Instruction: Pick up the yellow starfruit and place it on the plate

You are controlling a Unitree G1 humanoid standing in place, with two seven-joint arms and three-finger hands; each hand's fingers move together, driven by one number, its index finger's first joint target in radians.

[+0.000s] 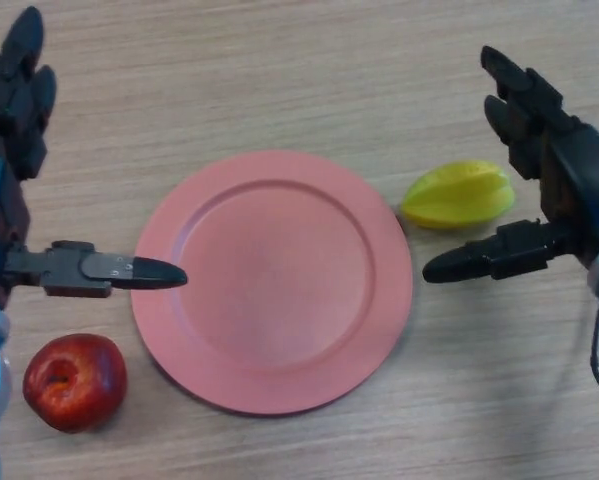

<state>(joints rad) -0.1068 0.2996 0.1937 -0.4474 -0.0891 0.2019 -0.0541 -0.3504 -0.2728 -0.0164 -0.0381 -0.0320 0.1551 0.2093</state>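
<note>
The yellow starfruit (457,195) lies on the wooden table just right of the pink plate (272,280), close to its rim. The plate holds nothing. My right hand (557,170) is open at the right, its fingers straight above the starfruit's right end and its thumb (479,260) stretched out below the fruit, apart from it. My left hand (14,110) is open at the left edge, its thumb (114,270) pointing at the plate's left rim.
A red apple (75,381) lies on the table at the lower left, below my left thumb and just left of the plate's lower rim. Bare wooden table (279,70) stretches behind the plate.
</note>
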